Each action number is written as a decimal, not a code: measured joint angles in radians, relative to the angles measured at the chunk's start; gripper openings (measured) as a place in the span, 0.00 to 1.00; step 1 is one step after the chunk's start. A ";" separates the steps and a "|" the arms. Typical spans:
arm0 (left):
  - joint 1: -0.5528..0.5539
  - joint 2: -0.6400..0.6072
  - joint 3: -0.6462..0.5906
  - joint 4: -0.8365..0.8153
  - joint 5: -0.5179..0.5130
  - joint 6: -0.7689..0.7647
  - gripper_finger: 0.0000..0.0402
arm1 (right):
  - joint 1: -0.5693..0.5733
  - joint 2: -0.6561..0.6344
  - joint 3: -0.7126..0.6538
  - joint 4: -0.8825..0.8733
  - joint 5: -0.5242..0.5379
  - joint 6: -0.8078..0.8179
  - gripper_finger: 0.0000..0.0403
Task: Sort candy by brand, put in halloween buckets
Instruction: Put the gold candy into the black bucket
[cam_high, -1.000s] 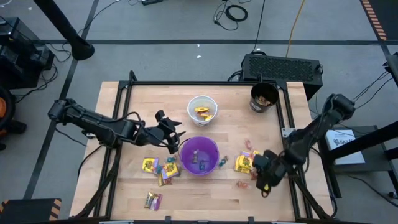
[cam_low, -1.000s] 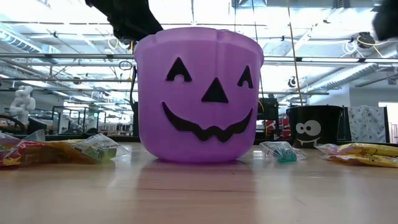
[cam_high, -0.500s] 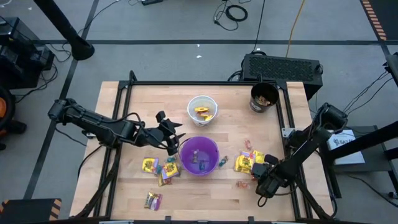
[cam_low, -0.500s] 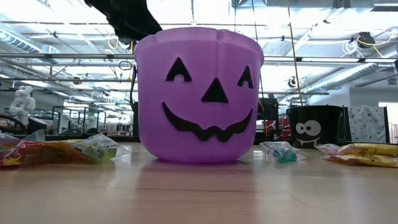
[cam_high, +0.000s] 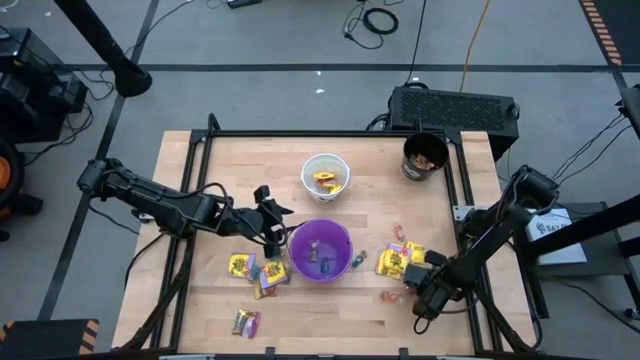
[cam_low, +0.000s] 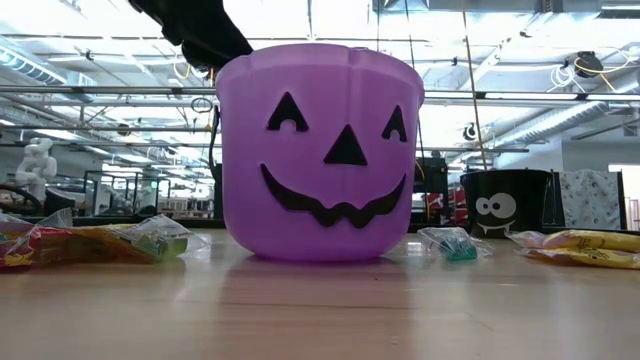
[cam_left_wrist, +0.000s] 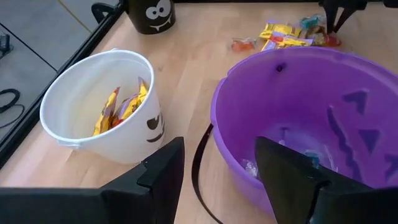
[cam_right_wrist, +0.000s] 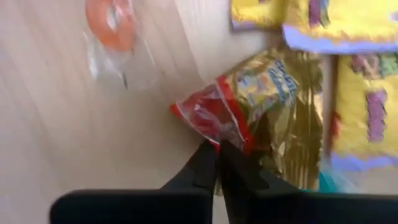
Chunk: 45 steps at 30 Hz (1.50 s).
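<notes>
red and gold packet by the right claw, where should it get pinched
Judging by the right wrist view, pinch the red and gold packet at its flat red end, coming straight down from above. It lies flat on the table, that end juts over bare wood, and the right claw sits shut at it.

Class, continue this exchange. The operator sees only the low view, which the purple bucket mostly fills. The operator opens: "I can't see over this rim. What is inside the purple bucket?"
Observer: The purple bucket holds a few small wrapped sweets at its bottom.
Operator: Where is the left arm?
Observer: The left gripper hangs just outside the purple bucket's rim, on the left arm's side, with its jaws open and empty.
Operator: And the right arm?
Observer: The right gripper is low over the table's right front, its jaws shut, with their tips at the edge of a red-and-gold packet.
</notes>
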 joint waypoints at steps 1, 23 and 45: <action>0.000 0.000 0.000 0.000 0.000 0.000 0.51 | 0.000 -0.014 0.005 -0.016 0.001 -0.002 0.01; 0.000 0.000 0.000 0.005 -0.010 0.001 0.51 | -0.001 -0.496 0.124 0.176 1.244 -0.704 0.00; 0.001 0.000 0.000 0.031 -0.027 0.002 0.51 | -0.172 -0.535 0.124 0.621 0.441 -1.494 0.00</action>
